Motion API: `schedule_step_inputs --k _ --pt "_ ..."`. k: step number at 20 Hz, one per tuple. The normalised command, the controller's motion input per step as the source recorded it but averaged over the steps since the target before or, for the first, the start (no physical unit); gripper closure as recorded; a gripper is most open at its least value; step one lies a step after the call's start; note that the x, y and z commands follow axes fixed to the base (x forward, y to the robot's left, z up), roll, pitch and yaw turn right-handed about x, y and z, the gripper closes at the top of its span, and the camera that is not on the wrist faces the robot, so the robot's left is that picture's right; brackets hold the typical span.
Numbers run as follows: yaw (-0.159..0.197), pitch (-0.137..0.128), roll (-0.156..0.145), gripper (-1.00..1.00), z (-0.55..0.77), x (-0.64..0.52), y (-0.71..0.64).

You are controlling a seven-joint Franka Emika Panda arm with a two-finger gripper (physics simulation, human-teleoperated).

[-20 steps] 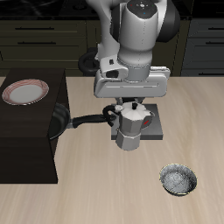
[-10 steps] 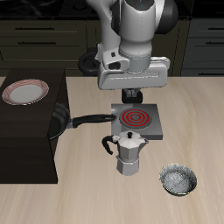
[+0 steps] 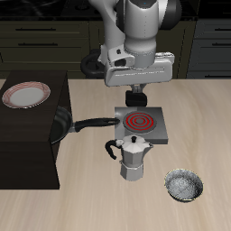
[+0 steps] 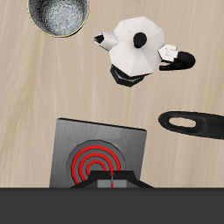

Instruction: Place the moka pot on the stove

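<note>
The silver-grey moka pot (image 3: 133, 159) stands upright on the table just in front of the stove (image 3: 141, 124), between it and the table's front edge; its dark handle points toward the frying pan. The wrist view shows the pot (image 4: 133, 48) and the stove's red coil rings (image 4: 98, 162). My gripper (image 3: 135, 96) hangs in the air above the back edge of the stove, well apart from the pot. Its fingertips (image 4: 111, 181) appear together with nothing between them.
A black frying pan (image 3: 63, 126) sits beside the stove, its handle (image 4: 192, 122) reaching toward the stove. A small round metal bowl (image 3: 184, 186) lies near the front edge. A dark raised block (image 3: 27, 149) carries a plate (image 3: 26, 94).
One second ago the pot was up at my gripper, over the stove's front. It now stands on the table in front of the stove, and my gripper has risen and moved back.
</note>
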Motion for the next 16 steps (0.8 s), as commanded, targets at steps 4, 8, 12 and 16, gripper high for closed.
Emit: schedule_step_inputs --k 4,8,12,16 --pt "0.0 0.007 0.013 1.0 0.01 -0.36 0.02" --pt "0.031 -0.003 0.003 1.0 -0.04 -0.12 -0.07" --pt "-0.011 0.018 -0.018 1.0 -0.09 -0.08 -0.09" --pt "0.005 0.027 0.017 1.0 -0.14 -0.12 0.03"
